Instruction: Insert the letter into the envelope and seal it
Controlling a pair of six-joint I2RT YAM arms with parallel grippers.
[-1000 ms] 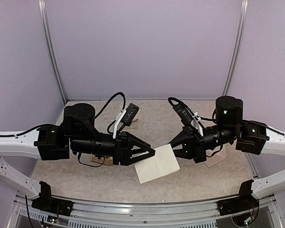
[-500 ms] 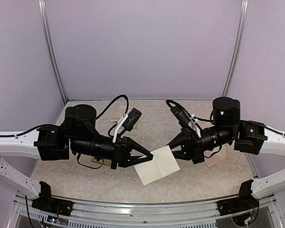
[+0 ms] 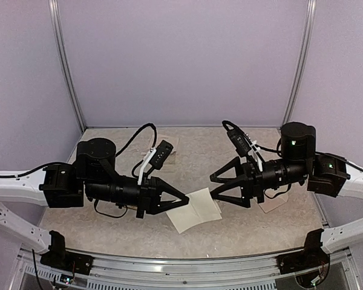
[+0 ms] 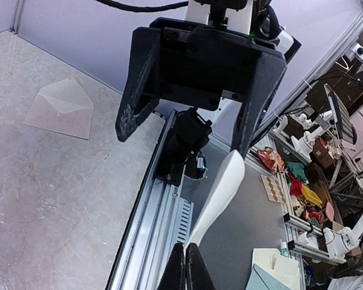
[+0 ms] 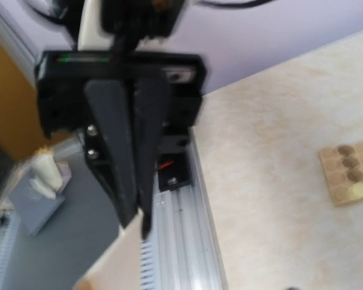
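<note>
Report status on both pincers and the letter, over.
Left pincer shut on the letter, held off the table. Right pincer open beside its far edge. Envelope flat on the table, flap open, letter not yet in.

1. The letter [image 3: 194, 211] is thin white paper, smooth and matt.
2. The envelope [image 4: 60, 109] is pale pinkish paper, matt, with crisp creases.
3. The left gripper [image 3: 186, 199] and right gripper [image 3: 212, 186] look like black matt plastic.
4. The table [image 3: 242, 228] has a beige, marbled, stone-like top with a dull finish.
5. The rail [image 4: 151, 223] is ribbed silvery metal with a soft sheen.
6. The sticker sheet [image 5: 349, 172] looks like yellowish card.
</note>
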